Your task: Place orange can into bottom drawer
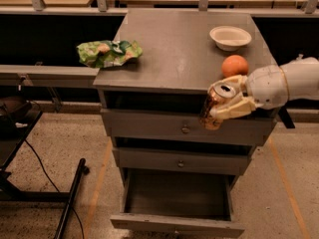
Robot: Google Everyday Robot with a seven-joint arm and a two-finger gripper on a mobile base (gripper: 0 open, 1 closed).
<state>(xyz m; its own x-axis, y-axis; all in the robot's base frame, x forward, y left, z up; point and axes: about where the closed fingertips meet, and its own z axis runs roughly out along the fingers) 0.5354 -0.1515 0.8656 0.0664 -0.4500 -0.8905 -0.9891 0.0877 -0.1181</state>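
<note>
The end effector [227, 99] pinches the orange can [214, 106] in the air in front of the top drawer [149, 126], just past the counter [174, 49] edge, while the bottom drawer [174, 197] stands open below, so lowering and release are left.

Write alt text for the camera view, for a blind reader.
The gripper holds the orange can in front of the top drawer, above the open bottom drawer. An orange fruit, a white bowl and a green bag sit on the cabinet top.
</note>
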